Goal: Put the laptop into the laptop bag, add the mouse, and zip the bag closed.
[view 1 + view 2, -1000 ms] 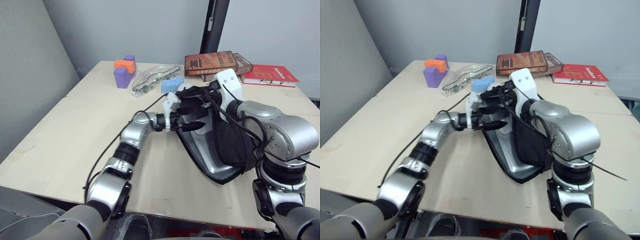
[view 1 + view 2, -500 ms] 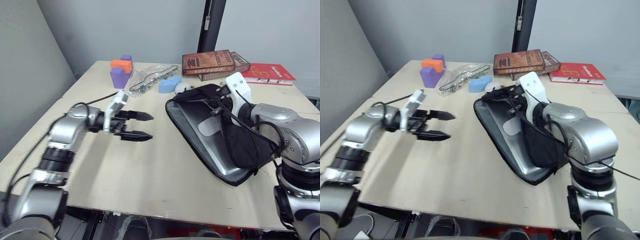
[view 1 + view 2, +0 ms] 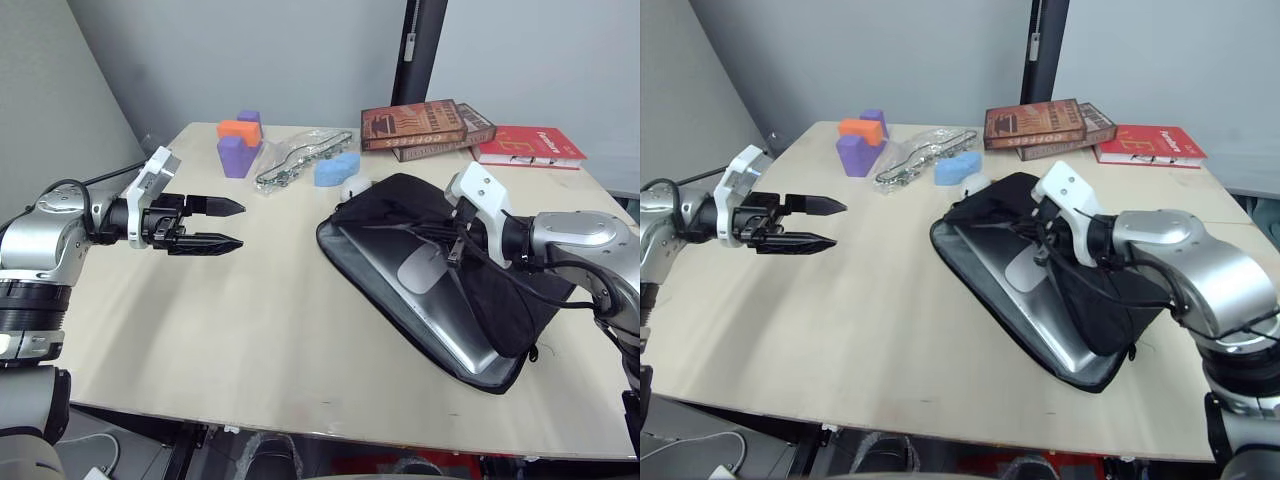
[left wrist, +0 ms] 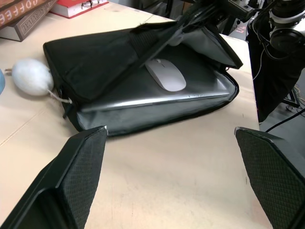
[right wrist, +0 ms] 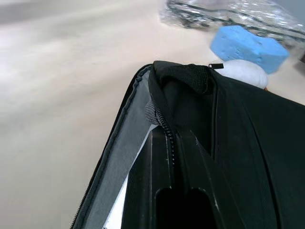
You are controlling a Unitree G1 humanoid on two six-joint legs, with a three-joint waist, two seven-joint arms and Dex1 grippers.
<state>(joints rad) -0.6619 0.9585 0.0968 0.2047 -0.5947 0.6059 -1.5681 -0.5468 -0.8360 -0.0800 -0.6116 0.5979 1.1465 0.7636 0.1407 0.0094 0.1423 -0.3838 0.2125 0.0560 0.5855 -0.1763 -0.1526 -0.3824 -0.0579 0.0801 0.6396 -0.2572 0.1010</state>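
Tools first: my left tool [image 3: 225,225] hangs over bare desk [image 3: 250,330], fingers parted and empty, well apart from the laptop bag [image 3: 490,300]. To its right the laptop [image 4: 157,98] lies in the unzipped bag, mouse [image 4: 165,75] on top. My right tool [image 3: 1042,238] pinches the bag's upper flap.

Bare table [image 3: 270,300] between left tool [image 3: 232,226] and laptop bag [image 3: 400,200].
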